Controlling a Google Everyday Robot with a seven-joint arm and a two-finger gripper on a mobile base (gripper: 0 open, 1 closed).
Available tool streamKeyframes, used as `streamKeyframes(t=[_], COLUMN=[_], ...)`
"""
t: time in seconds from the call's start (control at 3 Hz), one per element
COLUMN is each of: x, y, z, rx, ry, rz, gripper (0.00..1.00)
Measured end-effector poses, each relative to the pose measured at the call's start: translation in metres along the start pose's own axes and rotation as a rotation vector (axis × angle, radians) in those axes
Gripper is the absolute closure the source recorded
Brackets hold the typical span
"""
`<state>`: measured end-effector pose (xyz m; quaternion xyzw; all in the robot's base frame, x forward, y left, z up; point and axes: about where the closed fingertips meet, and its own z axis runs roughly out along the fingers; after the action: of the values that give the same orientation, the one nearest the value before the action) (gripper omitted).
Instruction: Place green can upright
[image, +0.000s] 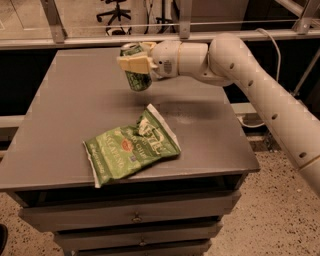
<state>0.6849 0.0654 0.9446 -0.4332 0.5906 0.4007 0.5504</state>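
Observation:
The green can (136, 79) has a dark green patterned label and a silver top end. It is held nearly upright, tilted a little, above the far middle of the grey table (65, 115). My gripper (134, 63) is shut around the can's upper half, its cream fingers (131, 63) across the label. The arm reaches in from the right. The can's base hangs just above the tabletop; I cannot tell whether it touches.
A flat green chip bag (131, 150) lies on the near middle of the table. The table has drawers below its front edge (135, 217). A metal rail (100, 40) runs behind the table. The arm (260, 95) spans the table's right side.

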Motion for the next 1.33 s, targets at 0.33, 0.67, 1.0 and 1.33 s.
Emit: streamKeyframes(t=[0.33,0.67,1.0,1.33], x=[0.011,0.017,0.027,0.043], y=[0.014,0.022,0.025,0.027], z=[-0.005,-0.011,-0.020,-0.028], rx=[-0.026,-0.042,-0.052,-0.064], ry=[-0.051,-0.077,-0.085,-0.091], rz=[0.009,-0.001,-0.010,-0.008], gripper=[1.00,1.00,0.87,0.56])
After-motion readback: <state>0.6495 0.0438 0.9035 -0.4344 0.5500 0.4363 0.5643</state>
